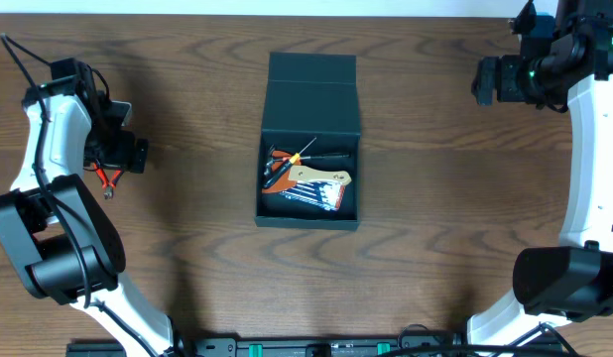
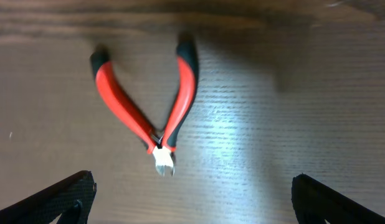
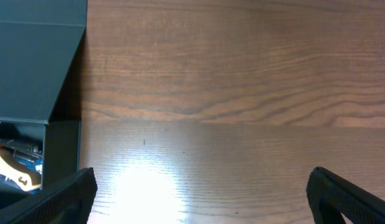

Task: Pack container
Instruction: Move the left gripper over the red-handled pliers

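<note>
The dark teal-green container (image 1: 308, 119) lies open at the table's middle, lid flap folded back. It holds several hand tools, among them a tan-handled tool (image 1: 321, 179) and a black-and-yellow-handled screwdriver (image 1: 302, 156). It also shows in the right wrist view (image 3: 30, 68). Red-handled pliers (image 2: 152, 106) lie on the table at the far left (image 1: 107, 179). My left gripper (image 2: 192, 196) is open and empty, hovering just over the pliers. My right gripper (image 3: 202, 196) is open and empty above bare table at the far right, well away from the container.
The dark wood table (image 1: 455, 198) spreads around the container. The arm bases stand at the front left (image 1: 59, 248) and front right (image 1: 559, 278).
</note>
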`<action>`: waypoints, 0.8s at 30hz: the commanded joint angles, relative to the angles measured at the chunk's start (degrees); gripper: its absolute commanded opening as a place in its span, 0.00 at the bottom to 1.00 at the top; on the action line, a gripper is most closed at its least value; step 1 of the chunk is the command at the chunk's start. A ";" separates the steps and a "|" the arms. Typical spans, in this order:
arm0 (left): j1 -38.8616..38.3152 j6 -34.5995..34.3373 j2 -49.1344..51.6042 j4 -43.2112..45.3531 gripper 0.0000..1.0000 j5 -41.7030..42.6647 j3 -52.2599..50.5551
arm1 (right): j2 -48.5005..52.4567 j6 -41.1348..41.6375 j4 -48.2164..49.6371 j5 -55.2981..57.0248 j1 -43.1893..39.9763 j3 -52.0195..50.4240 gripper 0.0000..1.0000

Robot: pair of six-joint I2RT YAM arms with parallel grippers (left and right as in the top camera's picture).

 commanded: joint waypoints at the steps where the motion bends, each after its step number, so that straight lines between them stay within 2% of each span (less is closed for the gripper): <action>1: 0.11 5.57 0.96 0.61 0.98 4.02 -0.17 | 0.17 -0.44 -0.42 0.11 -0.11 -0.42 0.99; 21: 0.11 5.44 7.69 6.60 0.97 4.15 -0.17 | 0.17 -0.46 -0.46 0.13 -0.11 -0.42 0.99; 24: 0.11 5.44 7.98 7.10 0.92 4.11 -0.17 | 0.17 -0.46 -0.46 0.13 -0.11 -0.42 0.99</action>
